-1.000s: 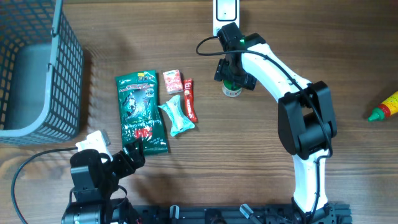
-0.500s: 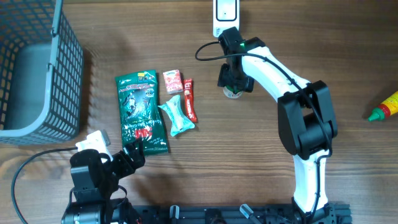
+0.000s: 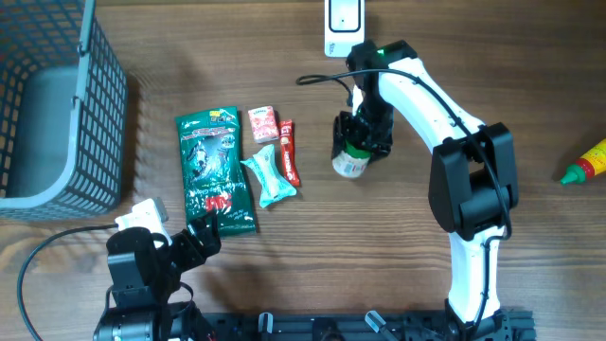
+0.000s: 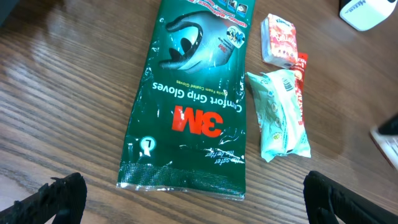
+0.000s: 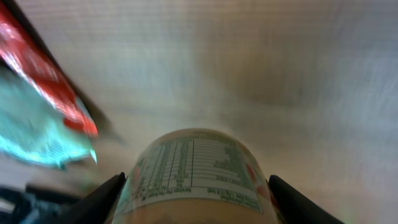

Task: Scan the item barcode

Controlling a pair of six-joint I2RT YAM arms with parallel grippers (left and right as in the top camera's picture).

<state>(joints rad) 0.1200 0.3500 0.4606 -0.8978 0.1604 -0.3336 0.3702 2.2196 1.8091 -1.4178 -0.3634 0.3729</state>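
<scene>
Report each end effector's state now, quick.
Left end effector: open, holding nothing.
Right end effector: closed on the bottle.

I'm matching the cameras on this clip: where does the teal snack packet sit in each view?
Overhead: teal packet left of centre, just right of the green glove pack.
Left wrist: teal packet right of centre, again beside the glove pack.
Right wrist: a blurred teal patch at the left edge, likely it.
Shared landmark: the red sachet lying alongside it in all three views.
</scene>
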